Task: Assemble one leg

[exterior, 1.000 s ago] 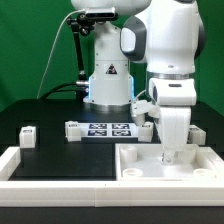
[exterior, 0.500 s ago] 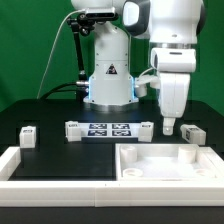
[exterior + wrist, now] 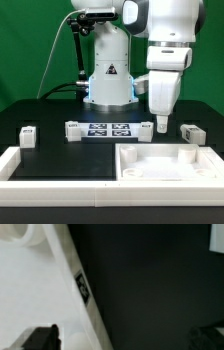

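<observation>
My gripper [image 3: 160, 126] hangs above the far edge of the large white square piece [image 3: 165, 160], at the exterior view's right. In the wrist view the two dark fingertips [image 3: 40, 337] stand far apart with nothing between them: the gripper [image 3: 122, 339] is open and empty. Below it are the square piece's white rim [image 3: 50, 291], with a small tag on its side, and dark table. One leg [image 3: 190, 132], a small white tagged block, lies to the exterior view's right of the gripper. Another leg [image 3: 28, 135] lies at the far left.
The marker board [image 3: 100, 129] lies behind the square piece, left of the gripper, with a small white block [image 3: 143, 129] at its right end. A low white wall [image 3: 60, 172] runs along the front and left. The robot's base [image 3: 108, 75] stands at the back.
The gripper rose out of the square piece, where it was low a second ago, and has since shifted a little to the exterior view's left. The parts have not moved.
</observation>
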{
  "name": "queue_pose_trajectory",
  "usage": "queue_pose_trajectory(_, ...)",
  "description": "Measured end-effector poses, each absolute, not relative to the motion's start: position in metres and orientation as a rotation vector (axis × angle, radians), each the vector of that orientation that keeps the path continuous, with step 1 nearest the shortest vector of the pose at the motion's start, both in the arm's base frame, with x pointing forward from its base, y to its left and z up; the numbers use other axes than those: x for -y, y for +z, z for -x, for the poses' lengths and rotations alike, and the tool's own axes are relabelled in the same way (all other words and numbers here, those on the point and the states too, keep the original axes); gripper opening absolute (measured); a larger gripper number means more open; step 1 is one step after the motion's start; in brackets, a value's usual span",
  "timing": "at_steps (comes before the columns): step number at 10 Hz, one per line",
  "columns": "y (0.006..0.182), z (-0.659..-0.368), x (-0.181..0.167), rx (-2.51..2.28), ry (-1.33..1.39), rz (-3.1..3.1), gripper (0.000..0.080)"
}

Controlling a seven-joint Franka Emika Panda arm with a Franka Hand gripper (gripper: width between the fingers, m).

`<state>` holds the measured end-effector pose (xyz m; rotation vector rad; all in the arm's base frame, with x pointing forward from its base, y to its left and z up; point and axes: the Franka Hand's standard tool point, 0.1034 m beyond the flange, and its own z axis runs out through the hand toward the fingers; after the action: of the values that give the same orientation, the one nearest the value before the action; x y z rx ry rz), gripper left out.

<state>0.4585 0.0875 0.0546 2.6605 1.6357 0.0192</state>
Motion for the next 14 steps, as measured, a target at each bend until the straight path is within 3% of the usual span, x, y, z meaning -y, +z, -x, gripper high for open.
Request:
queue_pose_trajectory(2,0.05,-0.445,-0.095,-1.216,0.057,-2.909,0.0649)
queue_pose_trajectory(7,0.048,-0.426,-0.155,-0.37,0.033,-3.185,0.0649)
queue_pose_trajectory(9,0.048,-0.424,-0.159,-0.113,0.019,-3.221,0.0649)
queue_pose_trajectory(13,0.044,-0.42,-0.156,-0.138,-0.028,-3.214,0.0649)
queue_pose_trajectory(14,0.042,-0.412,-0.157,-0.146,-0.161,-3.194,0.0649)
